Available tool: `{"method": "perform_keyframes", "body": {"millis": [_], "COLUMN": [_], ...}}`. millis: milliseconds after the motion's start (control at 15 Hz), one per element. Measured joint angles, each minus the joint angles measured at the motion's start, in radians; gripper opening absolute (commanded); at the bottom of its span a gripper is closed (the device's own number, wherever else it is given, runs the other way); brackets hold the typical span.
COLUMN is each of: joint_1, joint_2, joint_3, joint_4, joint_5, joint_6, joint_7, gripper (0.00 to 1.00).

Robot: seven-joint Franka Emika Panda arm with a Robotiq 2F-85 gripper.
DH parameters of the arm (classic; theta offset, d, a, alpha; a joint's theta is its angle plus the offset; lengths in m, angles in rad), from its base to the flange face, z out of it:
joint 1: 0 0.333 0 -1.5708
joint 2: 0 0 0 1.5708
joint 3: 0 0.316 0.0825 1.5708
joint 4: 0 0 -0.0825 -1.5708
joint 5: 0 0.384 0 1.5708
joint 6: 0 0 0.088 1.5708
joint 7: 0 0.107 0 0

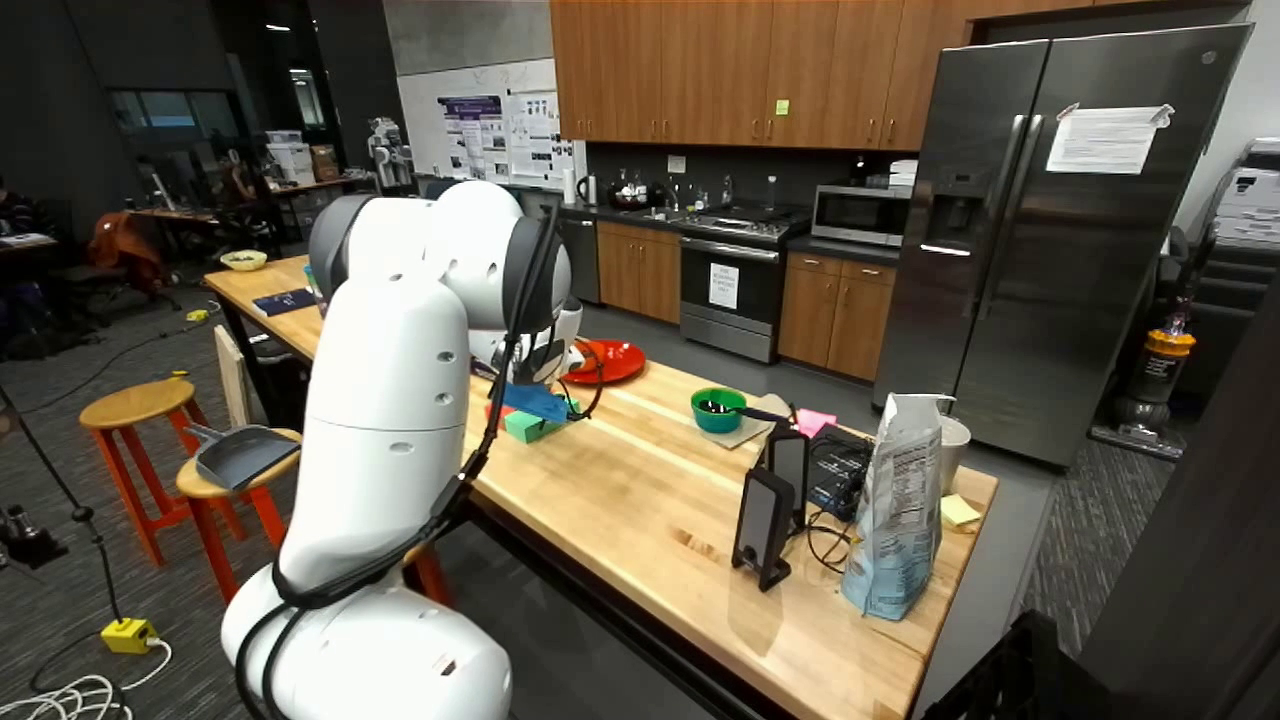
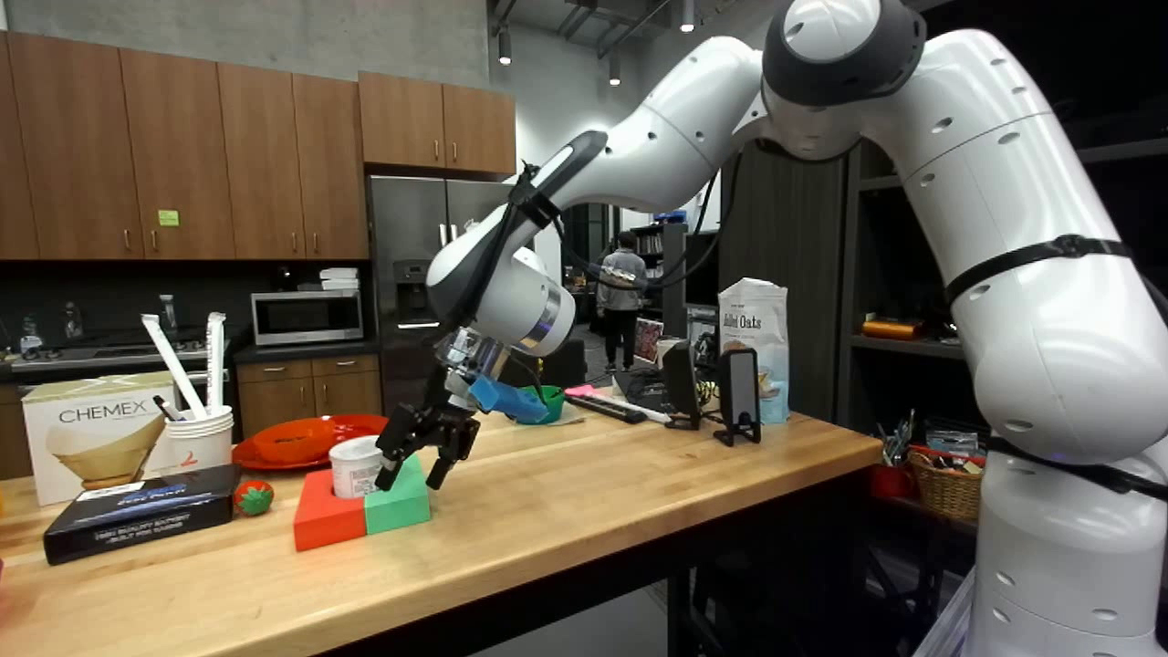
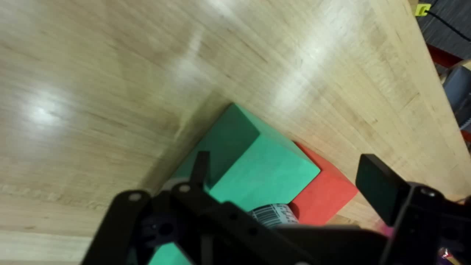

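Arched arm (image 2: pixel 675 137), claw (image 2: pixel 412 479) angled downward

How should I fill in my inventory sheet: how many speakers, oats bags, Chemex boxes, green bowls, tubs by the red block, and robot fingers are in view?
Speakers: 2
Oats bags: 1
Chemex boxes: 1
Green bowls: 1
Tubs by the red block: 1
Fingers: 2
Total: 8

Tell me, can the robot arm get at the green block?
Probably yes: the tool hangs open close to the green block, and nothing seems to stand between them. The white tub beside the block might crowd it a little, though.
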Motion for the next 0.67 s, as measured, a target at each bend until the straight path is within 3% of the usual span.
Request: {"method": "perform_keyframes", "body": {"millis": [333, 667], "joint_1": [-0.018, -0.017], "joint_2": [0.0, -0.003], "joint_3": [0.009, -0.008], "joint_4": [0.018, 0.021], "joint_5": [0.1, 0.099], "joint_6": [-0.038, -0.041], "joint_7": [-0.072, -0.122], "gripper": [1.0, 1.0]}}
